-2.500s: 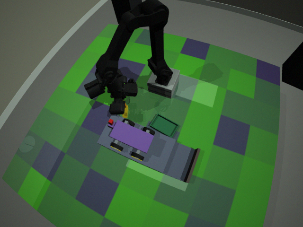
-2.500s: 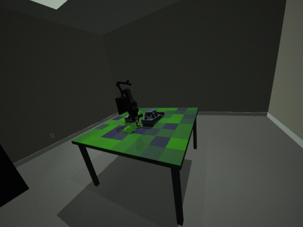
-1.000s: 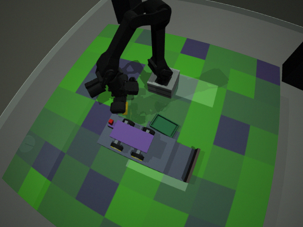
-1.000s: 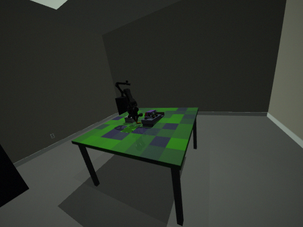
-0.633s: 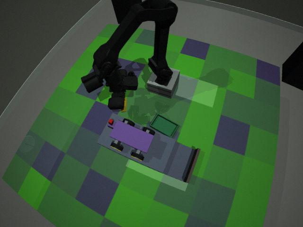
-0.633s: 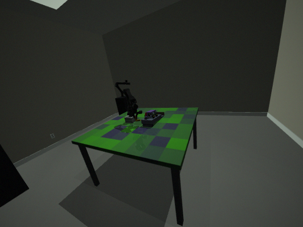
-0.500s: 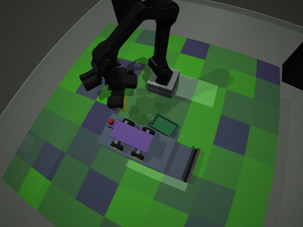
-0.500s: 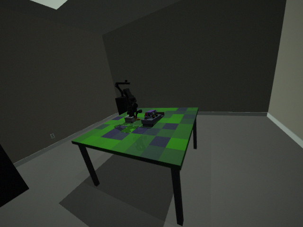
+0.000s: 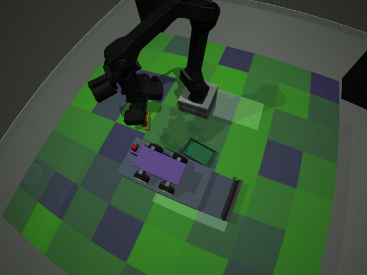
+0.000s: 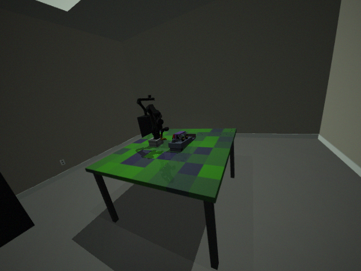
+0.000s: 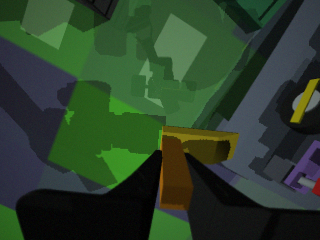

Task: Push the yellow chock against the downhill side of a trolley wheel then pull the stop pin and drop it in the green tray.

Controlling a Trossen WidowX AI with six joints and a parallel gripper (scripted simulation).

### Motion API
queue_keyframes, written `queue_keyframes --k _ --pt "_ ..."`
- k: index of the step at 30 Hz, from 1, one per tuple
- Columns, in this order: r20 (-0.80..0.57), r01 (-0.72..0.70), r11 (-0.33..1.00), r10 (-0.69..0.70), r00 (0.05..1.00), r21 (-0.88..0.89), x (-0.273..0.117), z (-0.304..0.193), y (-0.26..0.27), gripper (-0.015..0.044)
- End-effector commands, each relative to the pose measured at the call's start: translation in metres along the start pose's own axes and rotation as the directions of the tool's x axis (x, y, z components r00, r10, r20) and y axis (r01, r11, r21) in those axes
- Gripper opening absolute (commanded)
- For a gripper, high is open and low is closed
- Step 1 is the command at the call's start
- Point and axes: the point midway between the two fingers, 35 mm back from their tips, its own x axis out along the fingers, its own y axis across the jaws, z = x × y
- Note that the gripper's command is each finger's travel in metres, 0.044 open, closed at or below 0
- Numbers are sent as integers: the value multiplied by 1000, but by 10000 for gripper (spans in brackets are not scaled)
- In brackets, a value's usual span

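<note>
My gripper (image 9: pixel 142 115) (image 11: pixel 171 157) is shut on the orange handle of the yellow chock (image 9: pixel 146 123) (image 10: pixel 163 139) (image 11: pixel 207 137). The chock appears to hang above the table, beside the ramp's uphill end; its black base is hidden. The purple trolley (image 9: pixel 160 165) (image 10: pixel 179 133) stands on the grey ramp (image 9: pixel 125 168) (image 10: pixel 175 145) (image 11: pixel 250 122), with no chock at its wheels. The red-headed stop pin (image 9: pixel 134 147) (image 10: pixel 174 136) (image 11: pixel 317 187) stands at the trolley's uphill end. The green tray (image 9: pixel 199 152) (image 11: pixel 262 7) lies beside the ramp.
The arm's pale base block (image 9: pixel 194 109) (image 10: pixel 155 142) stands behind the tray. A brown end board (image 9: pixel 233 199) closes the ramp's downhill end. The trolley's wheels stick out on both sides, one wheel (image 9: pixel 155 148) (image 11: pixel 300 112) near the chock's side of the ramp.
</note>
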Motion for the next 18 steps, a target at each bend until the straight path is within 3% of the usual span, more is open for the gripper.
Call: queue_keyframes --k 1,12,18 --pt "-11 3 1000 -3 1000 -1 -14 -3 -1 0" --pt "-11 3 1000 -3 1000 4 -27 -6 -2 0" --pt "-11 5 985 -3 1000 175 -27 -6 -2 0"
